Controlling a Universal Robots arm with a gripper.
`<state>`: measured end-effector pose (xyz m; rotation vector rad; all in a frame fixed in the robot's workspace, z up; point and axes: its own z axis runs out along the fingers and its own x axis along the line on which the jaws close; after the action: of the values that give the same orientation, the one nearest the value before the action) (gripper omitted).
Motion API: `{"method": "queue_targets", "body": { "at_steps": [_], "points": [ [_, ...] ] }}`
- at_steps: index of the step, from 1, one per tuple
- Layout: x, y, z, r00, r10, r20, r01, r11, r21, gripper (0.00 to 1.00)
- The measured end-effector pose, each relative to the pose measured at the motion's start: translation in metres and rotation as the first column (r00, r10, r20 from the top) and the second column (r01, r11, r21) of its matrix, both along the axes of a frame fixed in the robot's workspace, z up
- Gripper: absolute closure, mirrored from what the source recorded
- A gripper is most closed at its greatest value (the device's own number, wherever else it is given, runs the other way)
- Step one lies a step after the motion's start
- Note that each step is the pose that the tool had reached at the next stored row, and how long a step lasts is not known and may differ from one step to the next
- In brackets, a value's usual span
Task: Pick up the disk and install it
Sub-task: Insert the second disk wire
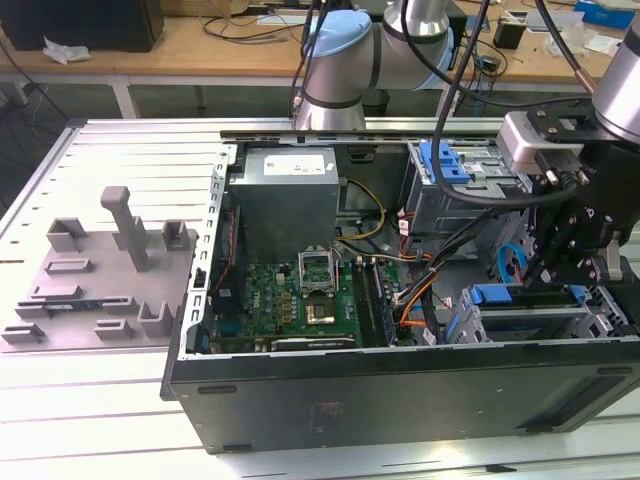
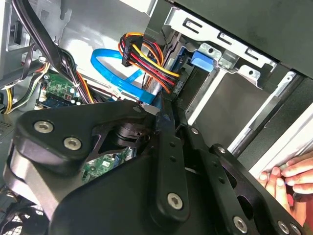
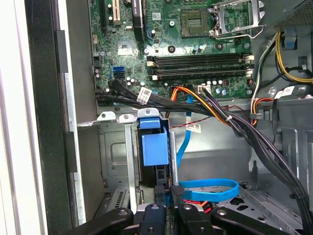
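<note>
Exterior overhead; wrist views inside computer case (image 1: 400,390).

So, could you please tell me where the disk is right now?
In the first wrist view the disk stands edge-on in the metal drive cage, directly ahead of the gripper, with a blue cable looped beside it.
</note>
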<state>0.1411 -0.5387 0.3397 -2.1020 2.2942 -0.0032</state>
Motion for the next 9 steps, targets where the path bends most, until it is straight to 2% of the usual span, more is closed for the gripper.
{"method": "queue_targets", "body": {
  "at_steps": [9],
  "points": [
    [0.0000,0.0000,-0.0002,1.0000,0.000,-0.0001,0.000,1.0000,0.0000,0.84]
  ]
}}
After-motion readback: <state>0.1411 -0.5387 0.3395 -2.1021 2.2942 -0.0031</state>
